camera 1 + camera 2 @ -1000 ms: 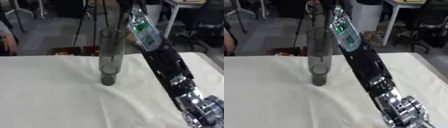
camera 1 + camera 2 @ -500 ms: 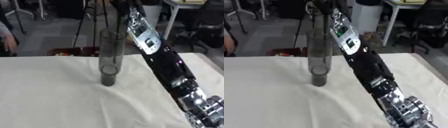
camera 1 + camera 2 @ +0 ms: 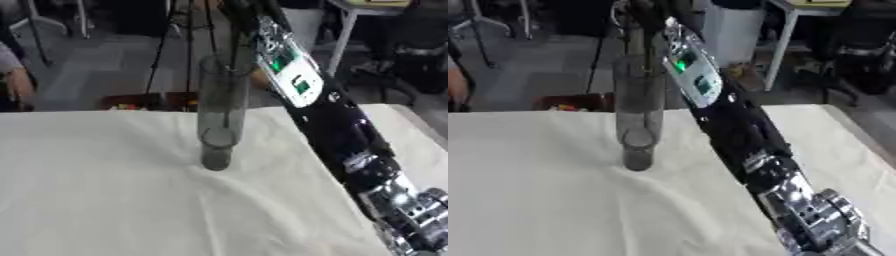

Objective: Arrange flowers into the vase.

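Right hand itself is cut off above the tall smoky clear glass vase; I cannot tell its grasp. That vase stands upright on the cream tablecloth, a thin dark stem inside.

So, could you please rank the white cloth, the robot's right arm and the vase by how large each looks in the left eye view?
1. White cloth, largest.
2. Right arm; partly because it is nearer the camera.
3. Vase, smallest.
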Motion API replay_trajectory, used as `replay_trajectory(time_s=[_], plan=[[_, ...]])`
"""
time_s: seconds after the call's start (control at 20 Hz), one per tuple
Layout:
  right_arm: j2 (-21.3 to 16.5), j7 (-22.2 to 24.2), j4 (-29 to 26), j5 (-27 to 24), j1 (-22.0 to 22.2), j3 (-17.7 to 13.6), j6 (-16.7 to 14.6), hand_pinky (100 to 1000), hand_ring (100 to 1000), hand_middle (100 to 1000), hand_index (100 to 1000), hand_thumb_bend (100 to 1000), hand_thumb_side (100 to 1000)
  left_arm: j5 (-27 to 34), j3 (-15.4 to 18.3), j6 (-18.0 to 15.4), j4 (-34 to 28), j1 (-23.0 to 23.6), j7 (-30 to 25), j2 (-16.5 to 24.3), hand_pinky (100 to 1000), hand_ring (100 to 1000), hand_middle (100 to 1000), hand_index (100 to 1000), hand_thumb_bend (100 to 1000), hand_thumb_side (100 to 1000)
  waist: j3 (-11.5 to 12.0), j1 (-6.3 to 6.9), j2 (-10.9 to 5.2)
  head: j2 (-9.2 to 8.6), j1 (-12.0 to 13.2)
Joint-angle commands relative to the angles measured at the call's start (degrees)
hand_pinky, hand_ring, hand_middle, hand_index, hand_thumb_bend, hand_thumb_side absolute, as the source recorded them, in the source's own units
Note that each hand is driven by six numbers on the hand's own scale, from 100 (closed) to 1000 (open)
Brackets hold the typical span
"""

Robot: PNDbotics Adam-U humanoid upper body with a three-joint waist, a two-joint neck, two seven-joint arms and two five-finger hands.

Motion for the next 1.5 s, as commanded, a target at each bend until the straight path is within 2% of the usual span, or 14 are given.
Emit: replay_trajectory(time_s=[0.05,0.5,1.0,1.2,1.3,1.5], plan=[[-2.10,2.43,-0.33,1.64,-1.17,-0.89,-0.26,769,835,790,704,354,1000,-0.13,0.63,-0.01,-1.10,-0.39,0.13,1.77,812,911,940,984,100,1000,-0.02,0.13,-1.64,0.17,0.20],[-3.03,9.42,0.01,5.87,-1.91,-2.05,-0.48,795,864,813,741,431,1000,-0.22,0.65,0.04,-1.10,-0.25,0.15,1.89,812,912,939,984,100,1000,-0.39,-0.11,-1.85,0.37,0.51],[-3.91,17.30,-0.49,9.03,-0.87,-2.81,-1.37,833,898,847,795,397,1000,-0.34,0.76,0.09,-1.10,0.00,0.33,1.84,812,913,939,985,100,1000,-0.54,-0.03,-2.10,0.21,0.70],[-4.27,20.42,-1.20,9.40,-0.25,-3.13,-1.96,856,917,867,839,446,1000,-0.33,0.79,0.11,-1.10,0.04,0.36,1.74,812,913,939,985,100,1000,-0.71,0.15,-2.22,0.21,0.76],[-4.31,21.99,-1.46,9.27,0.05,-3.31,-2.39,874,932,881,863,526,1000,-0.32,0.77,0.12,-1.10,0.01,0.34,1.70,812,913,939,985,100,1000,-0.75,0.27,-2.26,0.09,0.75],[-3.62,25.16,-1.53,10.05,-0.35,-3.86,-2.72,881,935,882,868,541,1000,-0.28,0.75,0.16,-1.10,0.04,0.30,1.61,812,914,939,985,100,1000,-0.76,0.53,-2.34,0.01,0.62]])
